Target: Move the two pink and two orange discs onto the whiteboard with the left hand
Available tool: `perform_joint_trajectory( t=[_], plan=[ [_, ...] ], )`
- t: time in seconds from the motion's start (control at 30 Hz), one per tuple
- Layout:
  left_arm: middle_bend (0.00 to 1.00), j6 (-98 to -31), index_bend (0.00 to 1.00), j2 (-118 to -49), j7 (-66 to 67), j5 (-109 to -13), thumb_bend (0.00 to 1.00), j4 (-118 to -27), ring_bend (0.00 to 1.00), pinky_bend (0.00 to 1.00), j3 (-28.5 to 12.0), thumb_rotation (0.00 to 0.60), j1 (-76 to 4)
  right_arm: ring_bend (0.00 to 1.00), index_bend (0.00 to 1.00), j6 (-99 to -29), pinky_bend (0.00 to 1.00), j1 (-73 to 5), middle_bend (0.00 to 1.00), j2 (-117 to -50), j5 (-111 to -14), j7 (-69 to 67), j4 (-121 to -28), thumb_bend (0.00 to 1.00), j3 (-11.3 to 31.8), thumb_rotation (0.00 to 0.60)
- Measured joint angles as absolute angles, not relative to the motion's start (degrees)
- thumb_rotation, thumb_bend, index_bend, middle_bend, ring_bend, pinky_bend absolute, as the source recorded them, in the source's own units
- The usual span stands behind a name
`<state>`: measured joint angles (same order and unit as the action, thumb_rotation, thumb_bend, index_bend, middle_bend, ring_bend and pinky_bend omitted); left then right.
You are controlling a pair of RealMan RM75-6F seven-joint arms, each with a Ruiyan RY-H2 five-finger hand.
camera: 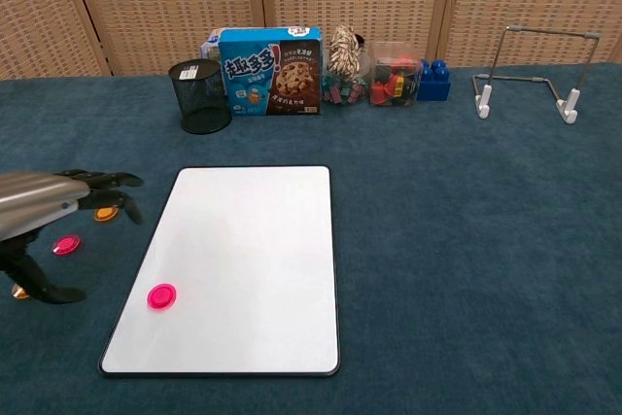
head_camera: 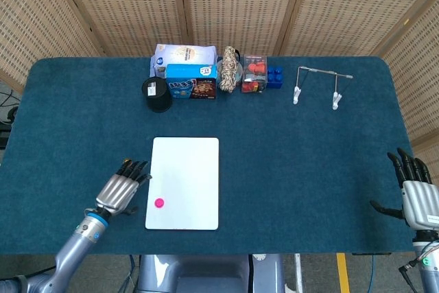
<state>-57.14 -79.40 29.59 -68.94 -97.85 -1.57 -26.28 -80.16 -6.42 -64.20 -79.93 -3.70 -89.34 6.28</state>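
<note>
One pink disc (camera: pixel 161 295) (head_camera: pixel 159 203) lies on the whiteboard (camera: pixel 248 230) (head_camera: pixel 188 169), near its front left corner. My left hand (camera: pixel 39 213) (head_camera: pixel 121 191) hovers over the cloth just left of the board, fingers spread, holding nothing. Under and beside it in the chest view lie a second pink disc (camera: pixel 66 244), an orange disc (camera: pixel 105 213) and the edge of another orange disc (camera: pixel 18 291). The head view hides these three beneath the hand, except for a bit of one orange disc at the fingertips. My right hand (head_camera: pixel 417 197) hovers at the table's right front edge, fingers apart and empty.
Along the back stand a black mesh cup (camera: pixel 200 96), a blue cookie box (camera: pixel 270 71), a rope bundle (camera: pixel 342 60), a clear box of red pieces (camera: pixel 394 75), blue blocks (camera: pixel 434 81) and a wire stand (camera: pixel 530 75).
</note>
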Motion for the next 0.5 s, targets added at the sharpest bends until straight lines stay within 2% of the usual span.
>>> perform_joint_trajectory(
  t=[0.3, 0.5],
  plan=[
    [0.0, -55.6, 0.35, -77.5, 17.9, -69.9, 0.27, -88.4, 0.0, 0.0, 0.1, 0.6, -24.6, 0.0, 0.0, -80.1, 0.0, -6.4, 0.0, -64.1, -79.6, -3.6, -89.7, 0.03, 6.4, 0.6],
    [0.0, -55.9, 0.42, -78.7, 16.4, -71.6, 0.3, -86.3, 0.0, 0.0, 0.8, 0.6, -24.3, 0.0, 0.0, -80.0, 0.0, -6.4, 0.0, -64.1, -79.5, -3.7, -89.7, 0.03, 6.4, 0.6]
  ],
)
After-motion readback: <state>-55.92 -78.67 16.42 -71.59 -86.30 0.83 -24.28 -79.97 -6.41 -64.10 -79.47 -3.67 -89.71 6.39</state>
